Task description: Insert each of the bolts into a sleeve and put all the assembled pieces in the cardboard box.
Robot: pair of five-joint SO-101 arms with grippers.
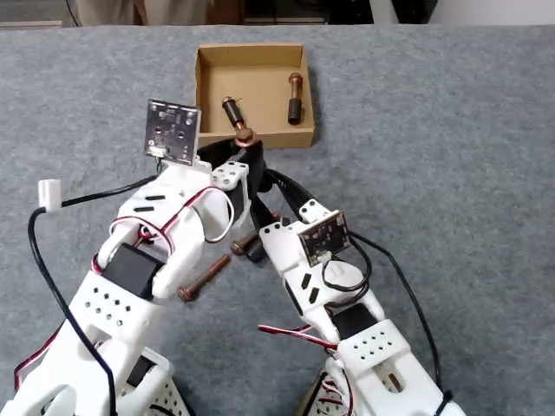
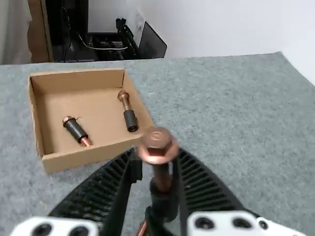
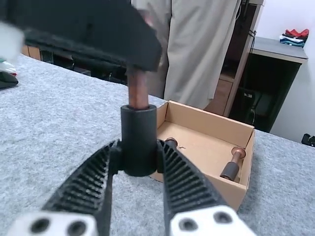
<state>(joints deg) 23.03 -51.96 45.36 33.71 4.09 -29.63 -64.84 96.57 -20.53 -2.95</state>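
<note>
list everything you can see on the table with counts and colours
box: 1, brown cardboard, far side of the mat
done pieces: 2, copper bolts in black sleeves, lying apart in the box
held bolt: 1, copper, in the left hand, shaft entering the held sleeve
held sleeve: 1, black, in the right hand, just short of the box
loose bolts: 2, copper, on the mat between the arms, the second partly hidden
mat: 1, grey, covers the table
left hand: 1, black, opening around the held bolt
right hand: 1, black, shut on the held sleeve
</note>
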